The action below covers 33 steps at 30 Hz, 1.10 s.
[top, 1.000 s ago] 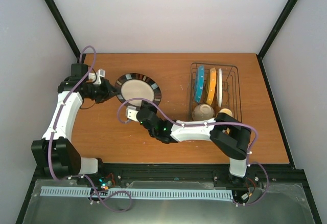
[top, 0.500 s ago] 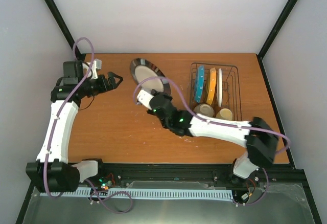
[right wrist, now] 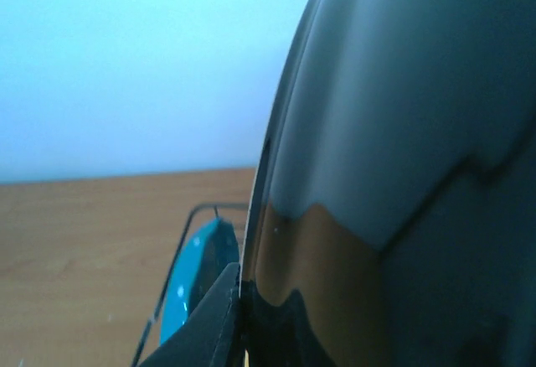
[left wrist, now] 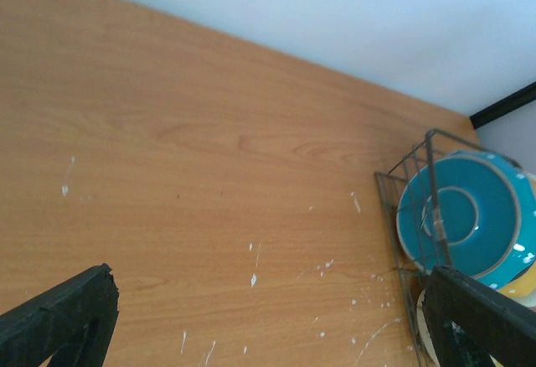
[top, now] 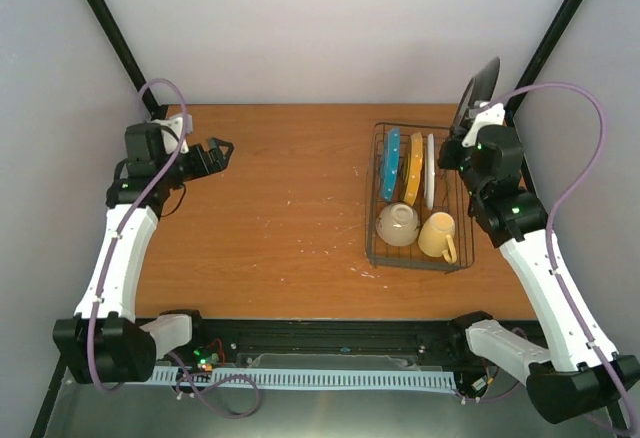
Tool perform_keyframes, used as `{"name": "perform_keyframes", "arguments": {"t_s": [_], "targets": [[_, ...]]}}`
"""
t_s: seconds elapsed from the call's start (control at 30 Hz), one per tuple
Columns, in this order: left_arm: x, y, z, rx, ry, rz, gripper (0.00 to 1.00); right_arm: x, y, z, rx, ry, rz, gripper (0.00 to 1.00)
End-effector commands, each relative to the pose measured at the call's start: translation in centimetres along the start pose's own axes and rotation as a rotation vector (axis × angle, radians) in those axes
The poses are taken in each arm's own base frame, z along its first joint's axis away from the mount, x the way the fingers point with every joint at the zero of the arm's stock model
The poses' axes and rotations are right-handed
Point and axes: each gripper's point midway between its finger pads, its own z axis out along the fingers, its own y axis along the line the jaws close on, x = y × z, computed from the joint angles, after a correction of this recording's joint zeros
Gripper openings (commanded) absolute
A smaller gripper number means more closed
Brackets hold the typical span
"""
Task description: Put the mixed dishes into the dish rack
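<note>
The dish rack [top: 372, 198] at the counter's [top: 280, 208] right edge holds a teal plate [top: 391, 165], orange-yellow plate [top: 413, 170] and white plate [top: 430, 170] upright, with a bowl [top: 397, 224] and mug [top: 437, 235] at its near end. The right hand [top: 472, 123] pinches a dark plate [top: 482, 86] above the far right corner. The left hand [top: 224, 148] is spread near the far left corner.

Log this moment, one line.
right claw: holds dark round plate near grey wire dish rack | left claw: open | racked: teal plate, orange plate, white plate, cream bowl, yellow mug
</note>
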Motion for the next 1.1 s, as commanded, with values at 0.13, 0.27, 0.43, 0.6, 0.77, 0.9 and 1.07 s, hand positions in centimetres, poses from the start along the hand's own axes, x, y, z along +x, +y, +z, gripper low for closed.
{"name": "perform_keyframes", "arguments": {"t_s": [0.13,0.27,0.43,0.6,0.77,0.9,1.07], "targets": [[0.6,0.4,1.5,0.04,0.014,-0.014,1.0,7.4,-1.7,1.4,-0.12,0.278,0.112,0.03],[1.0,0.9,1.8,0.027,0.024,-0.013,1.0,9.8,-2.9,2.6,-0.102,0.321,0.14,0.03],[1.1,1.4,2.0,0.018,0.026,-0.015,1.0,11.3,-3.6,4.2,-0.102,0.365,0.138,0.03],[1.1,1.8,2.4,0.012,0.028,-0.023,1.0,12.0,-4.1,5.5,-0.102,0.389,0.15,0.03],[1.0,2.1,2.9,0.012,0.033,-0.028,1.0,13.8,-4.6,7.0,-0.08,0.446,0.149,0.03],[0.5,2.3,3.2,0.011,0.032,-0.029,1.0,14.9,-5.3,8.1,-0.055,0.478,0.146,0.03],[-0.1,2.6,3.7,0.006,0.026,-0.033,1.0,15.4,-6.1,9.7,-0.037,0.509,0.157,0.03]]}}
